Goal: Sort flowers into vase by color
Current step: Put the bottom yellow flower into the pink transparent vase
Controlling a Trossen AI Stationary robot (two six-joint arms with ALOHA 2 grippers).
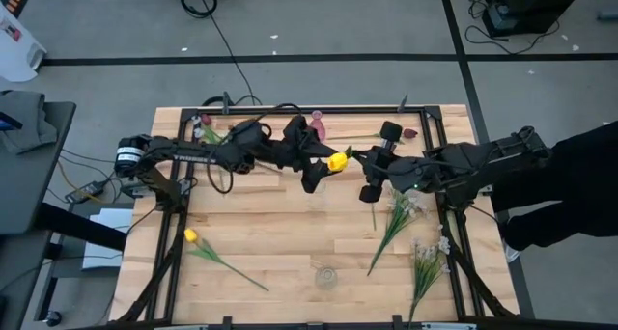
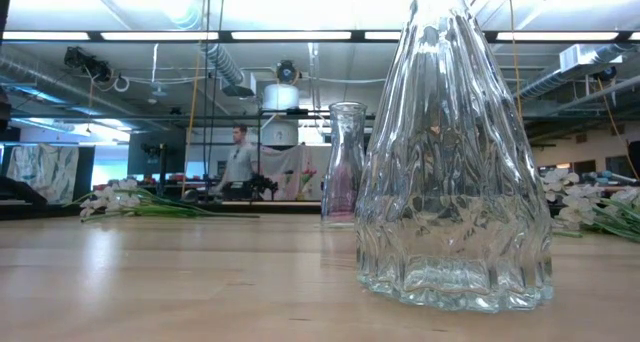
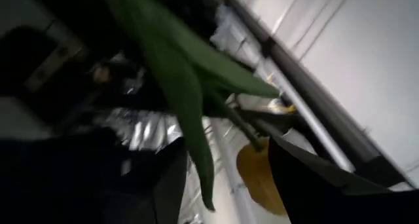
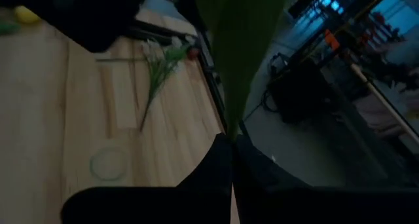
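Yellow tulip hangs between both arms; right gripper clamps its stem; left gripper's state unclear.

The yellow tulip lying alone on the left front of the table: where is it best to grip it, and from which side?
Grip the yellow tulip by its thin green stem, midway along, coming straight down from above. It lies flat with bare wood around it, and the bloom looks easier to crush.

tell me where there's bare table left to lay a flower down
Bare wood lies mid-table between the loose yellow tulip at left and the white sprays at right, above the clear vase. The far edge is crowded: both grippers meet over a held yellow tulip.
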